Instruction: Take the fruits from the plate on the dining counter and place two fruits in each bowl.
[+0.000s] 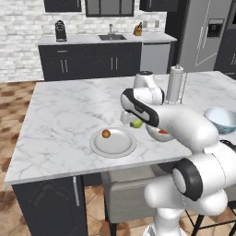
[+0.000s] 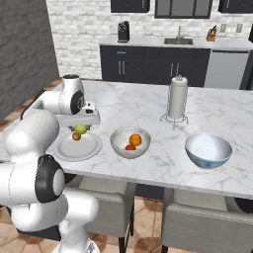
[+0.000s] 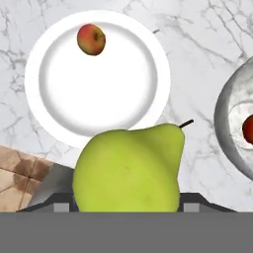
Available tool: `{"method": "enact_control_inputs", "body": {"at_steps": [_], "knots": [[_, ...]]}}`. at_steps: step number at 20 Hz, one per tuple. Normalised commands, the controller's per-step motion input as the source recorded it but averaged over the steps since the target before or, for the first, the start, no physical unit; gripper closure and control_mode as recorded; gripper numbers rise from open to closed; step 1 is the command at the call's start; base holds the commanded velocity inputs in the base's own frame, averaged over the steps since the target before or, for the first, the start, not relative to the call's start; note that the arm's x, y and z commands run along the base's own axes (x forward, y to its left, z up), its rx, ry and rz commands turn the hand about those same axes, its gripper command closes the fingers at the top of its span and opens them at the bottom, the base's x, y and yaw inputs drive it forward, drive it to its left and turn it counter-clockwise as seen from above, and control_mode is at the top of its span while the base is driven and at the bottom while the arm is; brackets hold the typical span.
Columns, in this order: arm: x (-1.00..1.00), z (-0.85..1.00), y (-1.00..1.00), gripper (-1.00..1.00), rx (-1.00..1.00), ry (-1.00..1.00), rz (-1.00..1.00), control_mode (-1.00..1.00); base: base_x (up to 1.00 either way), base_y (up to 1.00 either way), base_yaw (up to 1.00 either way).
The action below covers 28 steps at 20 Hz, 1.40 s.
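Marble counter (image 2: 148,108): speckled bowl (image 2: 118,144) holds two fruits, plate (image 2: 91,147) one; gripper (image 2: 80,127) grasps pear (image 3: 128,170).

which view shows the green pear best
The hand view: the pear fills its lower middle, stem visible, held above the plate. The left base view and right base view show it small beside the arm.

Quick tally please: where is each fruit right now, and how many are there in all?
On the plate: 1, brownish-red fruit
In the gripper: 1, yellow-green fruit
In the speckled bowl: 2, orange fruit and red-orange fruit
In the blue bowl: 0
Total: 4
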Motion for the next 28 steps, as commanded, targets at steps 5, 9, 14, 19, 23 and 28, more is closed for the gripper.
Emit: {"method": "enact_control_inputs", "body": {"at_steps": [5,9,14,19,23,28], "knots": [[-0.23,0.23,-0.58,1.0,0.0,0.0,-0.24,-1.0,0.0,0.0,0.0],[-0.01,0.22,-0.83,1.0,-0.08,-0.01,-0.31,-1.0,0.0,0.0,0.0],[0.01,0.16,-0.91,1.0,-0.09,0.0,-0.31,-1.0,0.0,0.0,0.0],[0.0,0.01,-0.99,1.0,-0.01,-0.06,-0.24,-1.0,0.0,0.0,0.0],[0.04,0.0,-1.0,1.0,0.0,-0.05,-0.16,-1.0,0.0,0.0,0.0],[0.08,0.0,-1.0,1.0,0.0,-0.03,-0.11,-1.0,0.0,0.0,0.0]]}}
